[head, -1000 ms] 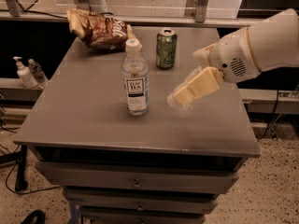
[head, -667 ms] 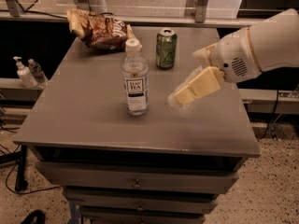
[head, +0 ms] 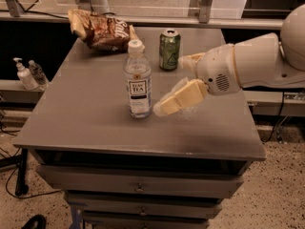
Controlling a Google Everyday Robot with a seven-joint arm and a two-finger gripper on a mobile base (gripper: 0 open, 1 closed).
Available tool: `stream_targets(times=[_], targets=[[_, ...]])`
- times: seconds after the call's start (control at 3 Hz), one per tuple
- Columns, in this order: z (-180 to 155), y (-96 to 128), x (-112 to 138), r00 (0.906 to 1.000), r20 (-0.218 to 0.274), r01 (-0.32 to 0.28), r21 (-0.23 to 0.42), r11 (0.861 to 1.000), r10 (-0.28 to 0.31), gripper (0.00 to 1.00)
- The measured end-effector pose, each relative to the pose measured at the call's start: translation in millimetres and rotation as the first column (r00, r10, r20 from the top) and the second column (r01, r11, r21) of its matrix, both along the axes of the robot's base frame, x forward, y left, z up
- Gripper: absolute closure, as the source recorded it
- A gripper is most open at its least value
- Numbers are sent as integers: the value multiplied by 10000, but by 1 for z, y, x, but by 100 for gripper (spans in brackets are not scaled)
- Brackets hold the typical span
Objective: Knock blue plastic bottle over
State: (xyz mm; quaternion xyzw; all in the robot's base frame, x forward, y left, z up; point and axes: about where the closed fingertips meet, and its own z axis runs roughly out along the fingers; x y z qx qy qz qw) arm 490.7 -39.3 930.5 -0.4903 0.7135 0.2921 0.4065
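A plastic bottle [head: 137, 82] is standing upright near the middle of the worktop [head: 86, 113], with a drink can [head: 169, 50] standing behind it to the right, toward the far edge, and a snack bag [head: 102, 30] lying by the far left corner. The gripper [head: 169, 86] is hovering over the worktop's right half, just beside the bottle and in front of the can.

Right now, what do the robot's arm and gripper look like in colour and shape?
The arm is a smooth, white, rounded shell with a small round vent grille near the wrist. The gripper, just right of the blue plastic bottle, has two blocky cream-coloured fingers. No cables show.
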Motion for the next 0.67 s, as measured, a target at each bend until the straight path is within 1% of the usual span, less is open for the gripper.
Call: stream_targets(times=[0.33,0.67], targets=[[-5,28,2,9983,371,-464,508,9976,446,0],[-7,51,8,9948,763,-746,947,9927,675,0]])
